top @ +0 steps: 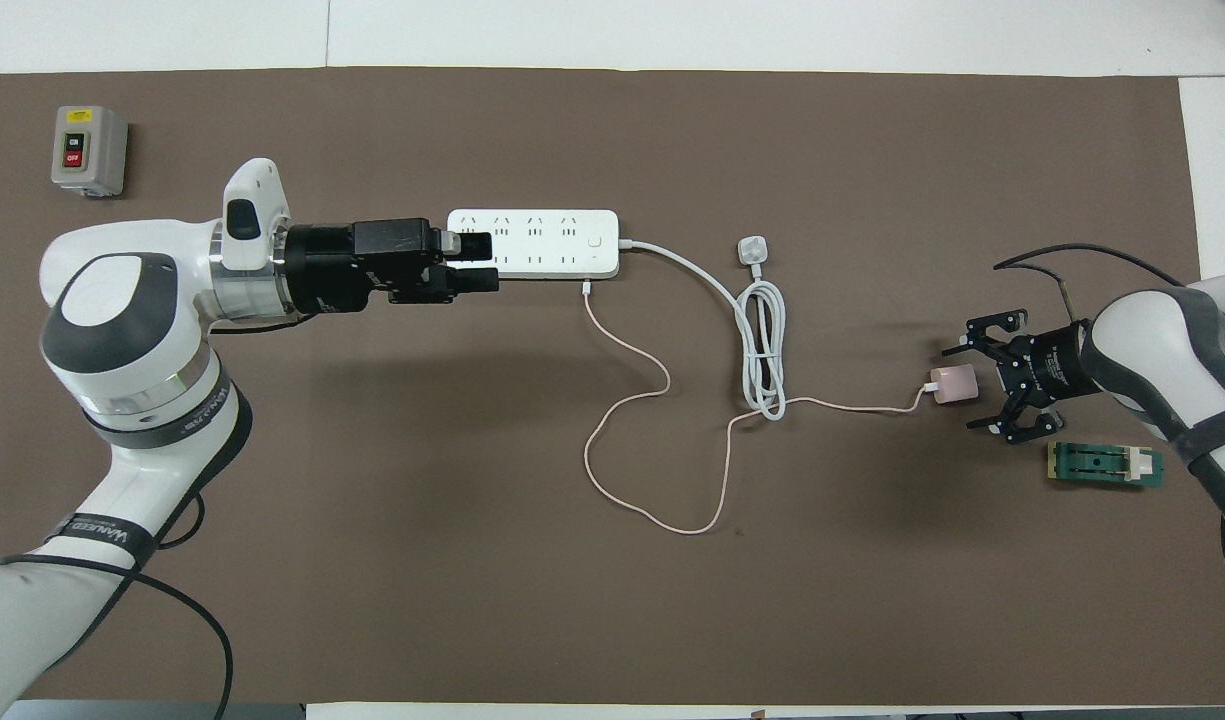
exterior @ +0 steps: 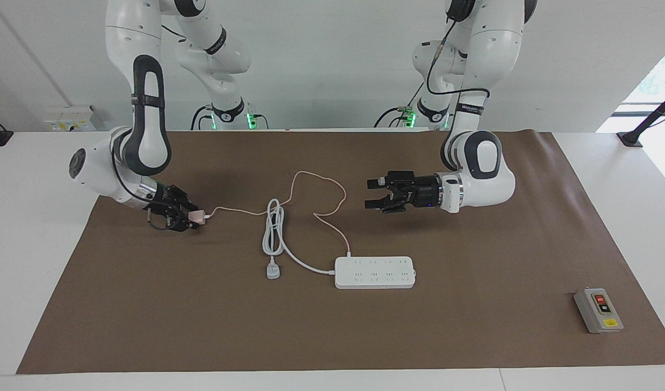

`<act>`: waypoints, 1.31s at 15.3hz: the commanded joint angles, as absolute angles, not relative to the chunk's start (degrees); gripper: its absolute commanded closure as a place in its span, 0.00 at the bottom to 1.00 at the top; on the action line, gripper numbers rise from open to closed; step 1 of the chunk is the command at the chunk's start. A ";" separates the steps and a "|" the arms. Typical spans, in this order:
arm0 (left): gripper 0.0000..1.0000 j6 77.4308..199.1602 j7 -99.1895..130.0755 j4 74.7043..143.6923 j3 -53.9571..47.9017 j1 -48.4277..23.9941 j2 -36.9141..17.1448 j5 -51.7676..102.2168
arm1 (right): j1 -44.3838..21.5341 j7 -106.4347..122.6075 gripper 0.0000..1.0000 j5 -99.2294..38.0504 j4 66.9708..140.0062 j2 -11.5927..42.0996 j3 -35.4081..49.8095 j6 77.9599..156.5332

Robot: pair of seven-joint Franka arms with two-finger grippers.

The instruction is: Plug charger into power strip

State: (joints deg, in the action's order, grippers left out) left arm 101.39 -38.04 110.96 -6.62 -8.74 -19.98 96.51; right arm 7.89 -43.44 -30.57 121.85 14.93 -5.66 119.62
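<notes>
Charger [exterior: 196,218]: lies flat on the mat toward the right arm's end of the table, at 3 o'clock of the power strip [exterior: 374,272] seen from overhead; unplugged.
Right gripper [exterior: 190,216]: down at the charger's pronged end; its fingers are closing but do not clamp it yet.
Left gripper [exterior: 371,194]: raised over the mat, at 1 o'clock above the strip in the facing view; fingers parted, holding nothing.
Pink cable [top: 662,440]: loops from the charger to the strip's edge.

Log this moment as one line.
right gripper at small pale-pink cube charger on brown mat | left gripper open, raised, clear of long flat white power strip | charger unplugged
</notes>
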 commanded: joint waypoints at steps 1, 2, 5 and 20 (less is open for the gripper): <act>0.00 100.20 -39.73 112.23 -5.80 -10.45 -21.27 101.41 | 7.91 -42.54 1.00 -32.43 123.31 13.62 -5.27 120.94; 0.00 100.28 -39.73 112.24 -5.71 -10.63 -21.53 101.77 | 7.82 -42.89 1.00 -32.52 123.31 13.62 -5.19 120.85; 0.00 100.28 -41.38 112.24 -5.71 -11.16 -22.67 103.62 | 6.77 -44.91 1.00 -33.48 122.96 13.62 -5.10 120.59; 0.00 107.49 -46.23 111.97 -5.01 -13.97 -23.91 104.68 | -10.09 -74.60 1.00 -43.07 110.83 11.25 -4.66 115.13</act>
State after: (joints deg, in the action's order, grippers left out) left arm 106.55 -45.16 111.37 -6.13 -12.60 -24.93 103.24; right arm -7.76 -70.58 -41.86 111.30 11.41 -4.59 113.82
